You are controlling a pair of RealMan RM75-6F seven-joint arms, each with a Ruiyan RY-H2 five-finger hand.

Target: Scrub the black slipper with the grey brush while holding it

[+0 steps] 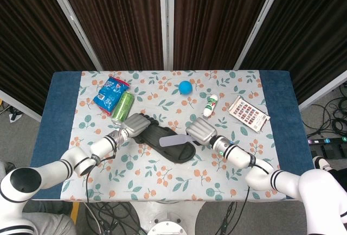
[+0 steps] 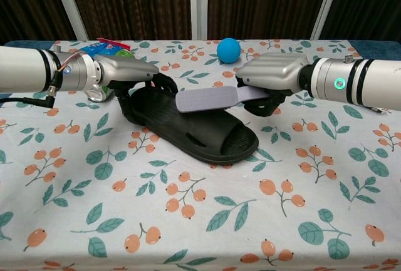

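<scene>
Black slipper [image 2: 191, 124] lies mid-table, heel end gripped by the left hand [image 2: 128, 74]. Over its strap the right hand [image 2: 269, 77] holds the grey brush [image 2: 207, 99] by the handle. A hard stroke could twist the slipper free, or skid it toward the ball [image 2: 229, 50] behind.

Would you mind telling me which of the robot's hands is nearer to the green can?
The left hand. It holds the heel of the black slipper just below the green can, while the right hand, holding the grey brush, is beyond the slipper's far side.
</scene>
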